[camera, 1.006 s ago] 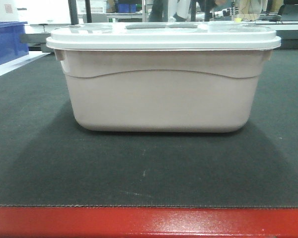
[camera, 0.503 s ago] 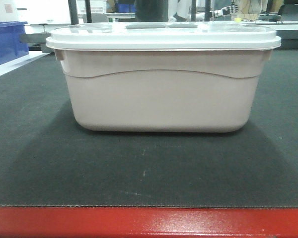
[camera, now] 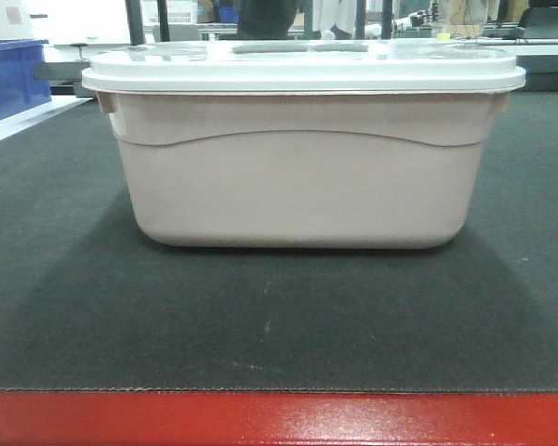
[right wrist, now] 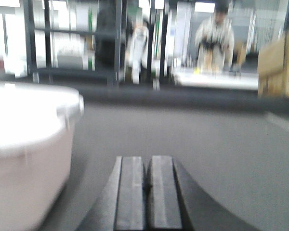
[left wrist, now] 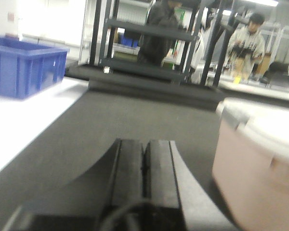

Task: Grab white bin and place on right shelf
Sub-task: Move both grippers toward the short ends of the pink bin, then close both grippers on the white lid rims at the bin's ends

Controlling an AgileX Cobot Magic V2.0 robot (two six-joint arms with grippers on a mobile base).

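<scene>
From the front: white bin (camera: 302, 177) flat on the dark mat (camera: 260, 325) of the table (camera: 279, 418), white lid (camera: 302, 70) shut on top. From the left wrist: left hand (left wrist: 143, 163) over the mat, fingers pressed together with nothing between. White bin close by on the right of the hand, not touching. Blue bin (left wrist: 24, 67) far ahead on the left. From the right wrist, all blurry: right hand (right wrist: 148, 183) with fingers together too, holding nothing. White bin near on the left of the hand, apart from it.
</scene>
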